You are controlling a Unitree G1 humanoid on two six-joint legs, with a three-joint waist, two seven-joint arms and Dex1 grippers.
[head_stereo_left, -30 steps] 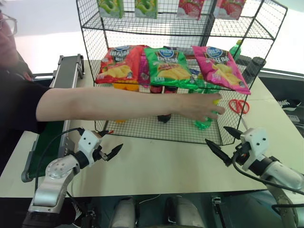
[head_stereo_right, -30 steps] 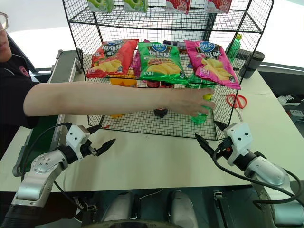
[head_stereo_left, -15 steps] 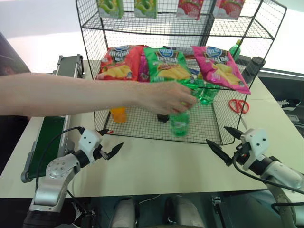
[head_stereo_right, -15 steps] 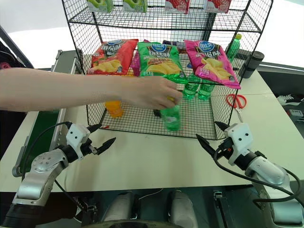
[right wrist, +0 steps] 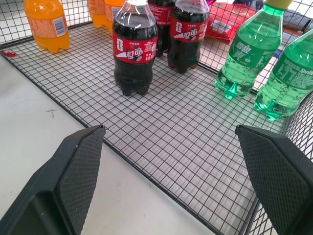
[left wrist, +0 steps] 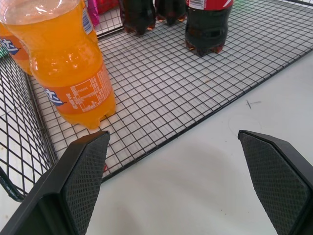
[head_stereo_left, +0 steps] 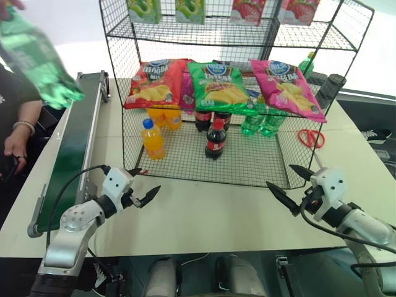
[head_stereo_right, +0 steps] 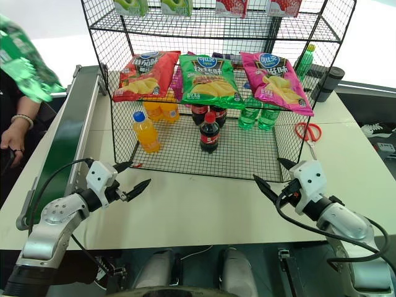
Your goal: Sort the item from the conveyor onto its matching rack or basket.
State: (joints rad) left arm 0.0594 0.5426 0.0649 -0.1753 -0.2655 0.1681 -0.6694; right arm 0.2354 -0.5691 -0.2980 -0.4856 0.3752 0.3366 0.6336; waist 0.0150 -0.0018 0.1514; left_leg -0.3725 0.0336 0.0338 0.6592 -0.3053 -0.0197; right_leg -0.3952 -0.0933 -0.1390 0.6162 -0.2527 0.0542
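**Ana:** Pale surface (head_stereo_left: 204,210) out front, and the big black wire rack (head_stereo_left: 247,38) stands on it, chip bags (head_stereo_left: 218,83) leaning across its middle tier. We use that rack as our marker.

**Ben:** Where's the item, the green bottle (head_stereo_left: 38,59)?

**Ana:** Well to the left of the rack, up in the air above the conveyor (head_stereo_left: 71,154), blurred. What carries it is cut off by the frame edge, though a person's hand (head_stereo_left: 17,137) rests lower down, beside the belt. So the bottle is not on the belt yet.

**Ben:** And the arms?

**Ana:** Left gripper (head_stereo_left: 141,185) hovers just in front of the rack's left corner, jaws spread wide, nothing between them. Right gripper (head_stereo_left: 291,184) sits in front of the rack's right corner, jaws also spread and empty.

**Ben:** So which step is this?

**Ana:** Waiting, I'd say: the pick has not begun. Inside the rack's bottom tier I see an orange bottle (head_stereo_left: 152,139) on the left, a cola bottle (head_stereo_left: 215,139) in the middle, and two green bottles (right wrist: 248,49) toward the right.

**Ben:** Next move?

**Ana:** Once the bottle is on the belt, probably the left arm swings away from the rack to reach it, grips it upright, then takes it to the green pair.
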